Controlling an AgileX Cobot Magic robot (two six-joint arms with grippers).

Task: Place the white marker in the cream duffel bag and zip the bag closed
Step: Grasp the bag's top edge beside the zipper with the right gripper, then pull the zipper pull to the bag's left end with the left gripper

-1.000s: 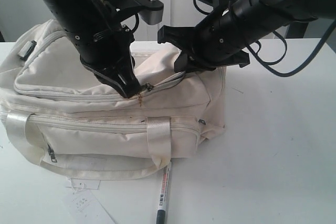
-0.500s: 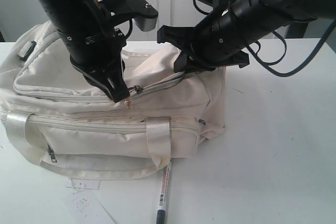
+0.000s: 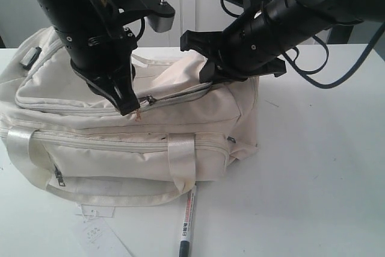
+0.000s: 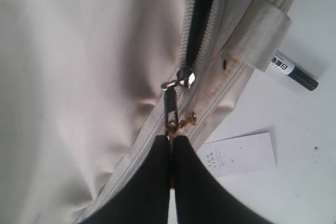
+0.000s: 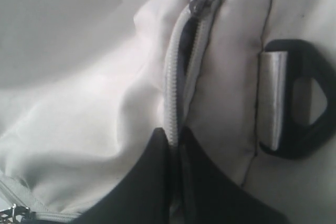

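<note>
The left hand (image 3: 129, 106) is pinched together on the zipper pull (image 4: 171, 109) of the cream duffel bag (image 3: 96, 148). The white marker (image 3: 187, 218) lies on the counter (image 3: 313, 179), just in front of the bag. The right hand (image 3: 207, 77) is clamped, seemingly on the bag's zipper edge.

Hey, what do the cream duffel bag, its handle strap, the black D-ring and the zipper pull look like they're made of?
The cream duffel bag: soft matte woven fabric; it creases and sags. The handle strap: satin-like webbing, glossier than the body. The D-ring: probably moulded plastic, dull black, though coated metal is possible. The zipper pull: metal, going by its silvery glint.
</note>
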